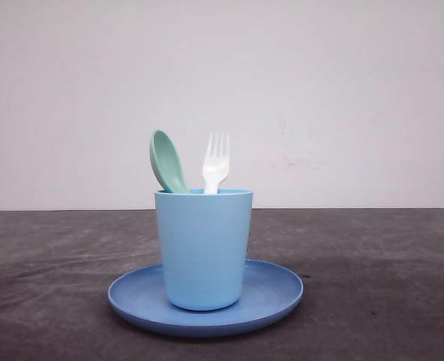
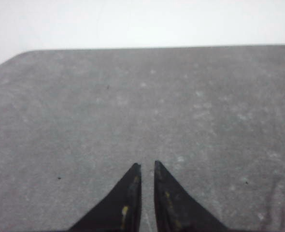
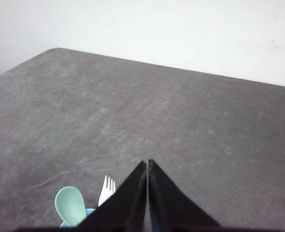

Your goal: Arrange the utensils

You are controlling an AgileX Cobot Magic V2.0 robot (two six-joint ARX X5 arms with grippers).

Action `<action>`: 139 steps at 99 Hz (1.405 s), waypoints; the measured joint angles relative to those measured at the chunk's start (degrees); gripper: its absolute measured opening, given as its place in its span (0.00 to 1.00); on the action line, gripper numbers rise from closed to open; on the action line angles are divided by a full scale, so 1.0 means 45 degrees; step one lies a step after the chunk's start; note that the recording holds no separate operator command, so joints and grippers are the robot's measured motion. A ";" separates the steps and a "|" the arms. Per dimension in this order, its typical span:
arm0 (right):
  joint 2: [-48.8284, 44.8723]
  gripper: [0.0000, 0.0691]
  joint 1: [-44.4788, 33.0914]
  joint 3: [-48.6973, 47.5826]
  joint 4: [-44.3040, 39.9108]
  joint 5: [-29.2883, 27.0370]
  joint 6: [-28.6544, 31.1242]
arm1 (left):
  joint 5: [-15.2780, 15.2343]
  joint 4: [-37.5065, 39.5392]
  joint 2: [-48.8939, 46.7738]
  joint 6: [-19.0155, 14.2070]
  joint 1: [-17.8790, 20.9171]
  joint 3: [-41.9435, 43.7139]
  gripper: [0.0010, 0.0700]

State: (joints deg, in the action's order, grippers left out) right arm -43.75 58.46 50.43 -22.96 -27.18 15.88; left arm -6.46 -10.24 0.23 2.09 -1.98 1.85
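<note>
Dark grey and mottled, the worktop (image 1: pixel 372 286) runs back to a plain white wall (image 1: pixel 342 90), its far edge a straight line behind the tableware. A round blue plastic plate (image 1: pixel 278 289) sits flat on the worktop at the middle of the near edge in the front view. A light blue plastic cup (image 1: pixel 204 248) stands upright at the plate's centre, its base resting on the plate.

Both utensils stand in the cup, handles down and hidden inside it. The pale mint-green plastic spoon (image 1: pixel 167 162) leans against the cup's left rim, its oval bowl tilted up and to the left. The white plastic four-tined fork (image 1: pixel 215 164) stands nearly upright just right of the spoon, tines pointing up, at about the middle of the rim. The two heads are close together but apart above the rim.

The left gripper (image 2: pixel 147 166) hangs over bare worktop, its black fingers (image 2: pixel 169 203) drawn near each other with a thin slit left between the tips and nothing held. The right gripper (image 3: pixel 147 163) has its black fingers (image 3: pixel 174 205) pressed tip to tip, empty; its wrist view catches the spoon bowl and fork tines close beside the fingers.
</note>
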 joint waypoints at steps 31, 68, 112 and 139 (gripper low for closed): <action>0.0000 0.01 0.0000 0.0000 0.0000 0.0000 0.0000 | 0.0029 0.0000 0.0005 0.0063 -0.0005 0.0000 0.02; 0.0000 0.00 0.0000 0.0000 0.0000 0.0000 0.0000 | 0.0029 0.0000 0.0005 0.0063 -0.0005 0.0000 0.02; 0.0000 0.01 -0.0019 0.0000 0.0214 -0.0277 -0.0267 | 0.0029 0.0000 0.0005 0.0063 -0.0005 0.0000 0.02; 0.0058 0.01 -0.2171 0.0000 0.2691 -0.0617 -0.2322 | 0.0034 0.0000 0.0005 0.0063 -0.0005 0.0000 0.02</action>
State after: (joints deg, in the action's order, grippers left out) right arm -43.48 48.69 50.43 -10.85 -29.95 5.43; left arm -6.31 -10.24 0.25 2.37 -2.00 1.85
